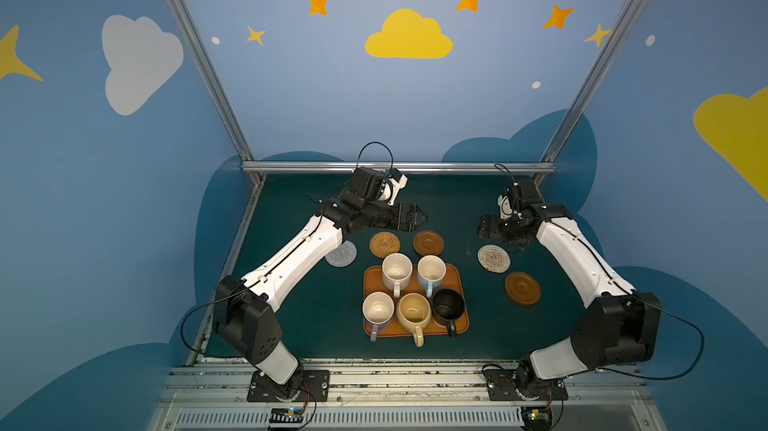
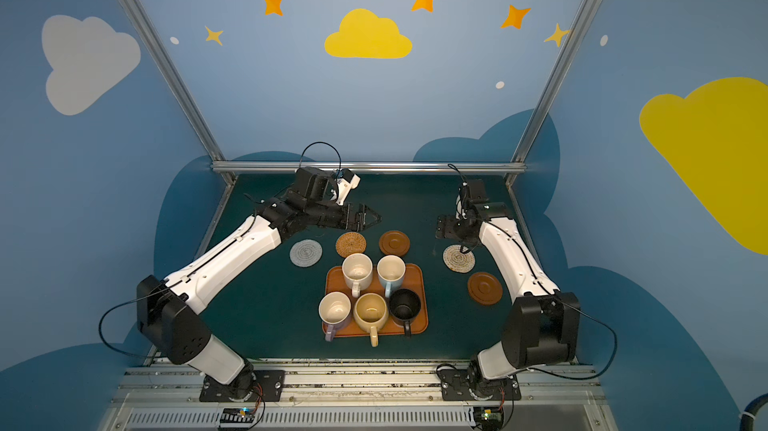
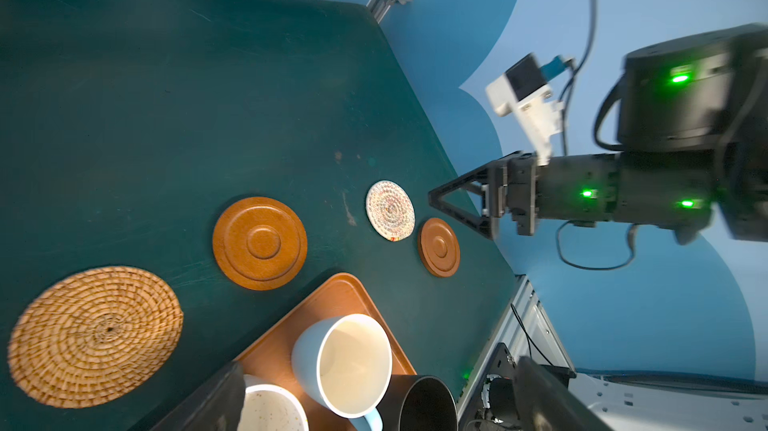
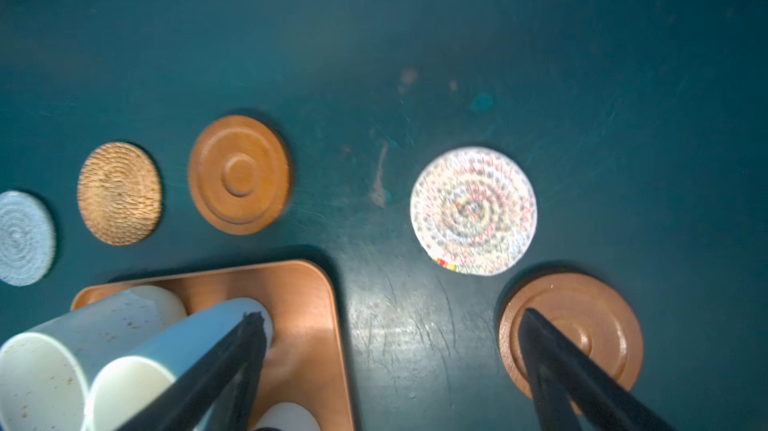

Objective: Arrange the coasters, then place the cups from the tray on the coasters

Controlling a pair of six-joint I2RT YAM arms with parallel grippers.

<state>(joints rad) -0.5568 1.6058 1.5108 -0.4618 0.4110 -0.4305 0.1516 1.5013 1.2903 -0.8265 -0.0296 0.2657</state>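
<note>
Five coasters lie flat on the green table: grey-white woven (image 1: 340,254), tan rattan (image 1: 385,244), brown wooden (image 1: 428,242), beige spiral rope (image 1: 493,258) and a second wooden one (image 1: 523,288). The orange-brown tray (image 1: 455,279) holds the cups: speckled white (image 1: 397,271), light blue (image 1: 431,271), lavender (image 1: 378,309), yellow-beige (image 1: 413,312) and black (image 1: 448,306). My left gripper (image 1: 422,217) hovers open behind the rattan and wooden coasters. My right gripper (image 4: 390,314) is open and empty above bare table, between the tray and the nearer wooden coaster (image 4: 571,333), just behind the rope coaster (image 4: 473,210).
An aluminium frame rail (image 1: 399,167) runs along the table's back edge, with slanted posts at both rear corners. Blue painted walls close in the sides. The arm bases (image 1: 286,383) sit on a metal rail at the front edge.
</note>
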